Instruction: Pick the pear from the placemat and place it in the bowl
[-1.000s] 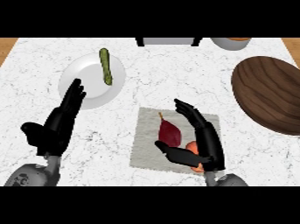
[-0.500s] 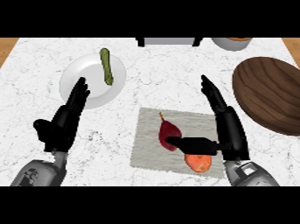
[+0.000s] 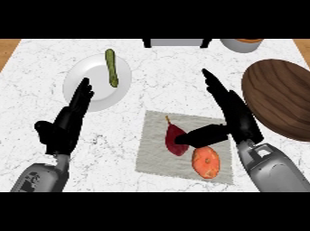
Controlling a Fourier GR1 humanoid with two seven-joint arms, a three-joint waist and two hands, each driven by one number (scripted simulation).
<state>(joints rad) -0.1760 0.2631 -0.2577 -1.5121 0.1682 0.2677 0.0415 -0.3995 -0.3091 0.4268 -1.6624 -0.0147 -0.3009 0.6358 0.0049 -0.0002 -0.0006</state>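
Toward the counter's left edge, the left hand [image 3: 63, 124] is held open and idle. Mid-placemat [image 3: 158, 158], the dark-red pear [image 3: 176, 139] is partly hidden by the open right hand's [image 3: 234, 115] thumb; smooth, rigid, likely slippery, best grasped around its belly.
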